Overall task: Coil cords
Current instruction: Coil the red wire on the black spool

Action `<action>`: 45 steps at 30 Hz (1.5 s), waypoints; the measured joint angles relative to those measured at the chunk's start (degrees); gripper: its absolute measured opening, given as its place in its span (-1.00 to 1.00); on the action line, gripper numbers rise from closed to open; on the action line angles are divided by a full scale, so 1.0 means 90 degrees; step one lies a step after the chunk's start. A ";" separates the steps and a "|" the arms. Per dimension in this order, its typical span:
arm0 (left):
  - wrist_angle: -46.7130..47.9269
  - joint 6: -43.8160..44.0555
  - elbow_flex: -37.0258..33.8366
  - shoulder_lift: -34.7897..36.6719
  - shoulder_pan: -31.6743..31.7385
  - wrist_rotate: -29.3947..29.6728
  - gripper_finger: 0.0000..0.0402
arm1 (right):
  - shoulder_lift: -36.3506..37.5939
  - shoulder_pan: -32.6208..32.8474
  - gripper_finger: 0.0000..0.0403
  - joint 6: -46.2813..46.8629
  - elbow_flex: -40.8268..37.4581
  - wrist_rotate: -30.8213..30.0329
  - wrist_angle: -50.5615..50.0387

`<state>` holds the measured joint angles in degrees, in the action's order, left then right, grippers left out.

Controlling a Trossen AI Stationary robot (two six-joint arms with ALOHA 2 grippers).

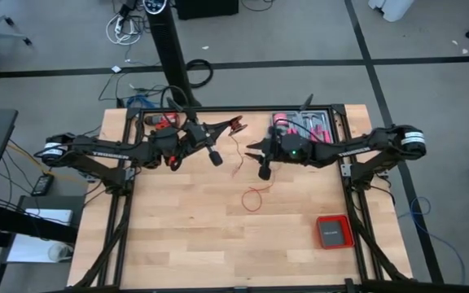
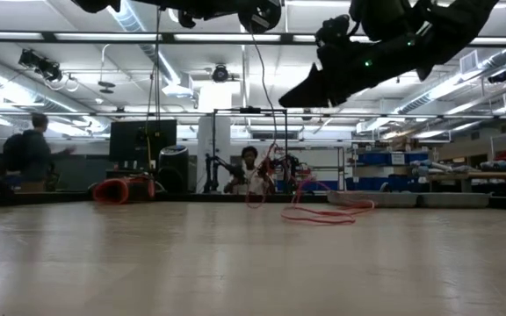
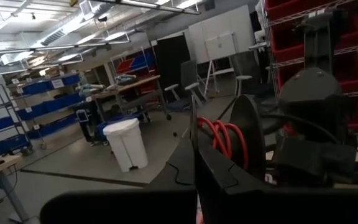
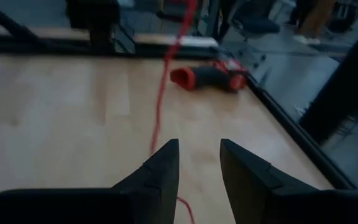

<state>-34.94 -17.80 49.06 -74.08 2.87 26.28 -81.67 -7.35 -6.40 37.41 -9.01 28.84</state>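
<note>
Holding my left hand (image 1: 215, 155) closed above the bench (image 1: 177, 236), I am pinching a small spool of thin red cord (image 1: 255, 198), which is showing beside its dark fingers in the left wrist view. From there the cord is hanging down and trailing into a loose loop lying on the bench, between the drill (image 1: 166, 123) at the far edge and the flat red box (image 1: 332, 232) near the front right. My right hand (image 1: 263, 159) is hovering just beside the hanging strand, on the side away from the drill, with its fingers (image 4: 160, 174) spread apart and gripping nothing. The grey tool tray (image 1: 304, 127) is sitting behind it.
</note>
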 joint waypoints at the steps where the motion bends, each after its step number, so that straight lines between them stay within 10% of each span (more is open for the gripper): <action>1: 0.0010 0.0000 0.0000 0.0000 0.0000 0.0002 -1.00 | -0.0067 0.0001 -0.44 0.0023 0.0002 0.0014 0.0093; 45: -0.0211 0.0005 -0.0012 -0.0012 0.0000 0.0002 -1.00 | -0.0400 -0.0105 -0.49 0.0036 0.0009 0.0909 0.0541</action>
<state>-36.84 -17.76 48.95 -74.19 2.87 26.30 -85.27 -8.29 -6.07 37.50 -0.83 33.71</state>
